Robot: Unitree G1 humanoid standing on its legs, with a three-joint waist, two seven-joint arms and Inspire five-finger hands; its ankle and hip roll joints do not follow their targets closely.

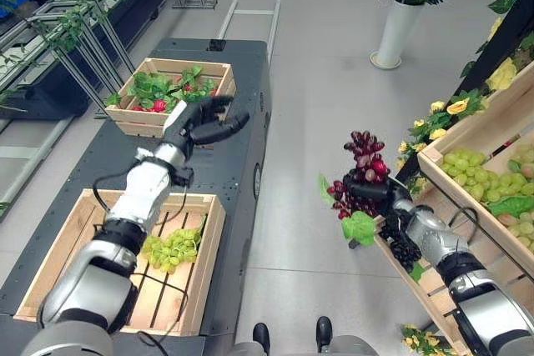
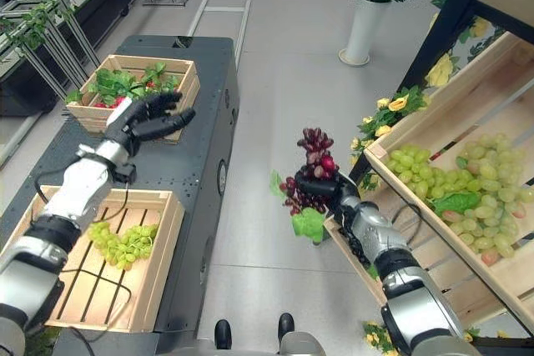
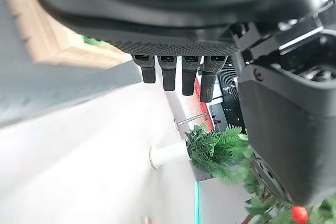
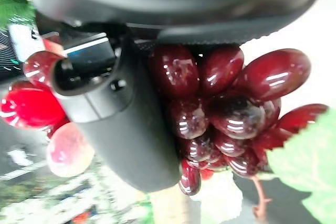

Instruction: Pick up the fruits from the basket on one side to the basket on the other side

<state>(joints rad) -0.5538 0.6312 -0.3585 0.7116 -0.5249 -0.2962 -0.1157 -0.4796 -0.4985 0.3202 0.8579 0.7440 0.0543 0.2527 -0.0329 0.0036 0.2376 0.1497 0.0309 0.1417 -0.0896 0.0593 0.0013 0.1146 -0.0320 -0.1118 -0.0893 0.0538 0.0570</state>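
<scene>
Step in hand: carrying a red grape bunch (image 1: 360, 174) to a shelf crate (image 1: 492, 131) on the robot's right.
Doing it well: I would keep the bunch upright and the grip firm through the swing, clear the crate's rim, then lower it inside before letting go.
Right hand (image 1: 385, 196): fingers and thumb curled tight round the red bunch, held in mid-air between shelf and cart; a green leaf hangs below it.
Left hand (image 1: 203, 122): fingers loosely spread and lightly bent, holding nothing, hovering above the cart just in front of the far crate (image 1: 175, 68) of red fruit and leaves.
</scene>
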